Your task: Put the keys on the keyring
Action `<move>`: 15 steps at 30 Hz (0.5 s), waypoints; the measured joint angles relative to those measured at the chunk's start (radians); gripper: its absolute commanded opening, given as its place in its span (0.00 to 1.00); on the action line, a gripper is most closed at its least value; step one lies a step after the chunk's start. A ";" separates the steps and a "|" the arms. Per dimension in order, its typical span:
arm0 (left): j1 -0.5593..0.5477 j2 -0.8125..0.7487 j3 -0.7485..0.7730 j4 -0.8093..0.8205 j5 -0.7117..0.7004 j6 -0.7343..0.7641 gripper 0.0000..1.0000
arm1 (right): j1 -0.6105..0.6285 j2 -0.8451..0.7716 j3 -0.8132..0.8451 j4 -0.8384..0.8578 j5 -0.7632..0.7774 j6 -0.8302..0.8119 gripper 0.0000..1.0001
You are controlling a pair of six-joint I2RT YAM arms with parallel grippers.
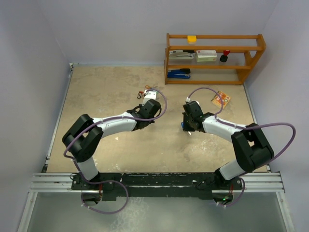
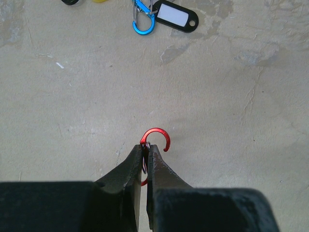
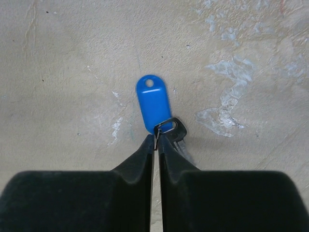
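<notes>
My left gripper [image 2: 146, 147] is shut on a red hook-shaped wire clip [image 2: 159, 133], whose curved end sticks out past the fingertips above the table. My right gripper [image 3: 156, 137] is shut on the thin wire ring of a small dark key [image 3: 176, 131] with a blue plastic tag [image 3: 152, 101], which rests on the table ahead of the jaws. A black-tagged key [image 2: 176, 16] on a blue clip [image 2: 143, 21] lies farther ahead of the left gripper. In the top view the left gripper [image 1: 152, 110] and right gripper [image 1: 189, 126] sit mid-table, apart.
A wooden shelf [image 1: 215, 58] with a stapler and boxes stands at the back right. An orange card [image 1: 220, 99] lies in front of it. Small clips [image 1: 147, 92] lie just beyond the left gripper. A yellow tag edge [image 2: 99, 1] shows at the top of the left wrist view.
</notes>
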 measured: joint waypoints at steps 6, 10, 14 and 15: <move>0.001 0.000 0.000 0.001 0.001 0.000 0.00 | 0.000 0.000 0.000 -0.005 0.007 0.001 0.00; 0.004 0.000 0.000 0.001 0.005 0.000 0.00 | 0.000 -0.011 0.000 -0.006 0.031 -0.009 0.00; 0.006 0.000 0.000 0.012 0.026 0.015 0.00 | 0.000 -0.052 0.002 0.006 0.030 -0.063 0.00; 0.006 0.000 0.000 0.016 0.032 0.018 0.00 | 0.000 -0.068 0.003 0.013 0.029 -0.086 0.00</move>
